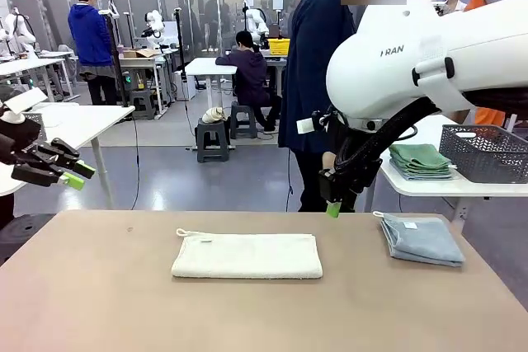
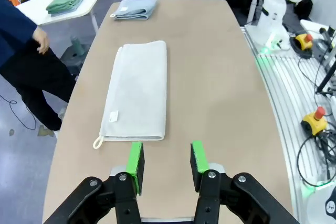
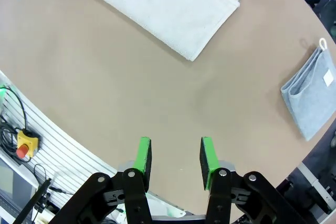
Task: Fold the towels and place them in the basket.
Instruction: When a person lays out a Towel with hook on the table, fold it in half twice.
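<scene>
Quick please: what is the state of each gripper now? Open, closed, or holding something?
Left gripper: jaws open, holding nothing.
Right gripper: jaws open, holding nothing.

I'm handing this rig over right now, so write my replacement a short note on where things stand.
Left gripper: open, empty, hovering high and well away from the cream towel.
Right gripper: open, empty, above the bare table.
The cream towel lies folded long mid-table. The blue-grey towel lies folded small near the far right edge.
The basket stands on the side table beyond.
Left to do: both towels into the basket.
</scene>
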Controlling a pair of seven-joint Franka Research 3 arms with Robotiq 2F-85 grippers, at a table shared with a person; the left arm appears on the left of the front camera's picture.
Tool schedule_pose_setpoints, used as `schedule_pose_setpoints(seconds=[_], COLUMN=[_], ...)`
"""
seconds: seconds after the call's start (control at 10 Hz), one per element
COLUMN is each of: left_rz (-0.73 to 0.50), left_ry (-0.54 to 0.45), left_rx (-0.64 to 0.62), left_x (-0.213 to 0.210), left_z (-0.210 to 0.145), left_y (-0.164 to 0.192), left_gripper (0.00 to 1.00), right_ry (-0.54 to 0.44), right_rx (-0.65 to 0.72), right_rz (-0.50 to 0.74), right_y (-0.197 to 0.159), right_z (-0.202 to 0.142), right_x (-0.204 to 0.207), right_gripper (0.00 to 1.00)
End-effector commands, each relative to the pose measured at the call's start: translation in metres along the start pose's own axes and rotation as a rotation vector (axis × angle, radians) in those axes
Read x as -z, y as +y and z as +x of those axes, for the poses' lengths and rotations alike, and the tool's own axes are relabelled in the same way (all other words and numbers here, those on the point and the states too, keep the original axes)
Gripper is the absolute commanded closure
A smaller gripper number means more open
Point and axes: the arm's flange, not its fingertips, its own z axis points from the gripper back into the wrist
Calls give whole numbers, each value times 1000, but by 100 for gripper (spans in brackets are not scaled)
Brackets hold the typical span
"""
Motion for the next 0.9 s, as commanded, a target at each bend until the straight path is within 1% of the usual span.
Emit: schedule_pose_setpoints(seconds=[0.0, 0.1, 0.2, 0.3, 0.4, 0.6, 0.7, 0.8], left_rz=[22, 36, 35, 4, 4, 4, 4, 4], left_ry=[-5, 3, 1, 3, 3, 3, 3, 3], left_rx=[-27, -19, -35, -15, -15, -15, -15, -15], left_x=[1, 1, 4, 3, 3, 3, 3, 3], left_z=[11, 9, 10, 7, 7, 7, 7, 7], left_y=[6, 8, 9, 4, 4, 4, 4, 4], left_gripper=[53, 53, 53, 53, 53, 53, 53, 53], right_ry=[-61, -85, -80, -78, -83, -58, -57, -87], right_rx=[58, 99, 162, 238, 343, 538, 617, 644], right_rz=[-32, -47, -45, -63, -50, -12, -13, 25], right_y=[1, 1, 1, 2, 3, 2, 2, 1], right_z=[-2, -1, 1, 4, 8, 19, 23, 25], right_x=[-1, 0, 3, 5, 9, 18, 22, 25], right_gripper=[52, 52, 52, 52, 52, 52, 52, 52])
